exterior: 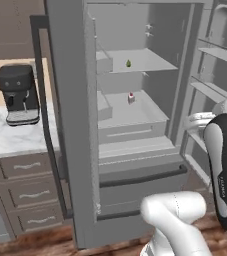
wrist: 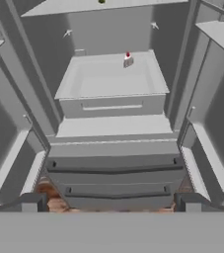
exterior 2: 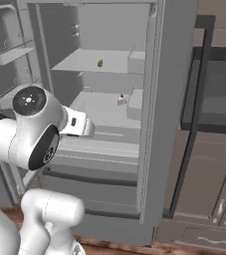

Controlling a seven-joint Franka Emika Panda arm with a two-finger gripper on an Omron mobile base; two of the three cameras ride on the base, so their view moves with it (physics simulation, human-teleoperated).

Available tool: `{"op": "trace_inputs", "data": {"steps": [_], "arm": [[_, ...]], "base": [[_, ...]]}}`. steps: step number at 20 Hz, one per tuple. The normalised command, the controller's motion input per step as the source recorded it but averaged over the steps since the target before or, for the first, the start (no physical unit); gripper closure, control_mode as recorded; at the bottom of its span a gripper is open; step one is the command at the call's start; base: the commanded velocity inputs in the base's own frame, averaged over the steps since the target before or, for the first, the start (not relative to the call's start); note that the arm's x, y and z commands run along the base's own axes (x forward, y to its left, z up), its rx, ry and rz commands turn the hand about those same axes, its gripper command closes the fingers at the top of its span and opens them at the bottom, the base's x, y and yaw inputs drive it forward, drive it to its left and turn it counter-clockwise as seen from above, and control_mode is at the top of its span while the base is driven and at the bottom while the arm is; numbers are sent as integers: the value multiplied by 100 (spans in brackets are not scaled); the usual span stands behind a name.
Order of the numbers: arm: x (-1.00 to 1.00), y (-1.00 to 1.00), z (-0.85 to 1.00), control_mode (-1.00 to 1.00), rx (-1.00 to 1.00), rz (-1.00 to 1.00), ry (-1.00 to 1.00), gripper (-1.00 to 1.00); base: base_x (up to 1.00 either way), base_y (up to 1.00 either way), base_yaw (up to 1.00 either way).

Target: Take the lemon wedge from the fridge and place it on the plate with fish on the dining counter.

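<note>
The fridge [exterior: 70, 100] stands with both doors swung wide, its grey shelves bare to the front. On the upper shelf lies the lemon wedge [exterior: 128, 63], a tiny yellow-green piece, also seen as the lemon wedge [exterior 2: 100, 63] and at the top edge of the hand view as the lemon wedge [wrist: 101, 1]. My gripper [wrist: 111, 203] is open, out in front of the fridge at about the height of its upper shelf, short of the wedge, holding nothing. The plate with fish and the dining counter are out of view.
A small red-topped item [exterior: 131, 97] sits on the middle shelf, below the wedge. Door bins flank the opening on both sides. A black coffee machine [exterior: 19, 95] stands on the marble worktop [exterior: 5, 142] left of the fridge. Brown cabinets [exterior 2: 209, 189] are to the right.
</note>
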Motion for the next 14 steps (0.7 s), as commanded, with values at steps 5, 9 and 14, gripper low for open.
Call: {"op": "trace_inputs", "data": {"steps": [5, 9, 14], "arm": [[0, 0, 0, 100, 0, 0, 0, -100], [0, 0, 0, 100, 0, 0, 0, -100], [0, 0, 0, 100, 0, 0, 0, -100]], "base": [[48, 24, -2], [28, 0, 0], [53, 0, -1]]}}
